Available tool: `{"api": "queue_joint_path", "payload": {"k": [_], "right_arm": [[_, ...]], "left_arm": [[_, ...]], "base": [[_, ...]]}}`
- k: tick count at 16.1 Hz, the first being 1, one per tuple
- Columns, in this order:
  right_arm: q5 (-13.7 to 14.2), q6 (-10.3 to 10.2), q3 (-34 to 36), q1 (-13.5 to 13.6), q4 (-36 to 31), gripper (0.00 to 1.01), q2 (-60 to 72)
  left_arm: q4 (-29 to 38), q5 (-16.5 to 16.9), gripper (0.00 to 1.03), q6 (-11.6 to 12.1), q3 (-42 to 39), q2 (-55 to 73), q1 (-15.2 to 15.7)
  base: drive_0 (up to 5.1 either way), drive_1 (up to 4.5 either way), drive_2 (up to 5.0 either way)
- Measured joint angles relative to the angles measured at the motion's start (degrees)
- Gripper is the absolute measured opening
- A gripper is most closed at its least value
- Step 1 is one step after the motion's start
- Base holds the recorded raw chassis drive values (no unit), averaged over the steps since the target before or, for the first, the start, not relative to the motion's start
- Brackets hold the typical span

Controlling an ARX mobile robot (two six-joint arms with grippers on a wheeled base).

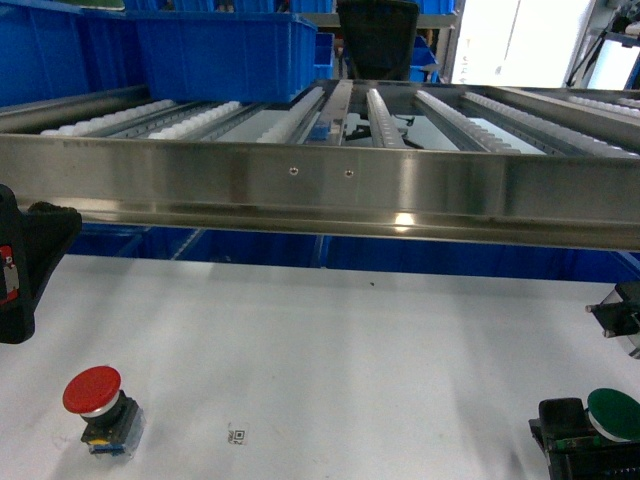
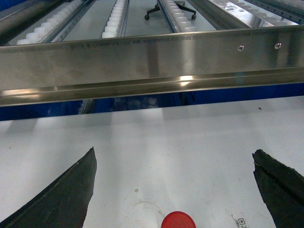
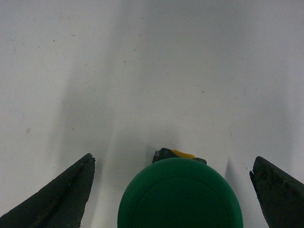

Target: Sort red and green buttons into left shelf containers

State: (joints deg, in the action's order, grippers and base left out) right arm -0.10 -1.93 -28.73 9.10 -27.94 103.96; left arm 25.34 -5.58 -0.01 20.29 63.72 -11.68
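The red-capped mushroom-head push button (image 1: 100, 398) stood upright on the white tabletop (image 1: 340, 350) at the lower left of the head frame, on its silver collar and dark base. The green-capped mushroom-head push button (image 1: 612, 414) stood at the lower right corner, on a dark blocky base. The left gripper (image 2: 175, 187) hovered above the table with its two dark fingers (image 2: 66, 194) spread wide; the red cap sat at the bottom edge of the wrist frame between them, untouched. The right gripper (image 3: 173, 190) pointed down at the table, fingers (image 3: 61, 199) likewise wide apart, the green cap centred low between them without contact. A large deep blue plastic bin (image 1: 230, 50) rested on the roller shelf (image 1: 320, 185), upper left.
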Motion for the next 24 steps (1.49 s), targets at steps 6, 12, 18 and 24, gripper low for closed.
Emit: {"api": "queue_joint_path", "payload": {"k": [6,12,18,24], "right_arm": [[-0.1,0.0,0.2,0.3,-1.7,0.76,1.4],[-0.1,0.0,0.9,0.2,-2.9,0.27,1.9],[-0.4,0.0,3.1,-0.3,-5.4,0.26,1.3],[-0.8,2.7,9.7,-2.2,-6.3,0.26,-11.0]], "left_arm": [[0.0,0.0,0.98,0.0,0.0,0.0,0.0],[0.0,0.0,0.98,0.0,0.0,0.0,0.0],[0.0,0.0,0.98,0.0,0.0,0.0,0.0],[0.0,0.0,0.98,0.0,0.0,0.0,0.0]], "base": [[0.0,0.00,0.0],[0.0,0.00,0.0],[0.0,0.00,0.0],[0.0,0.00,0.0]]}}
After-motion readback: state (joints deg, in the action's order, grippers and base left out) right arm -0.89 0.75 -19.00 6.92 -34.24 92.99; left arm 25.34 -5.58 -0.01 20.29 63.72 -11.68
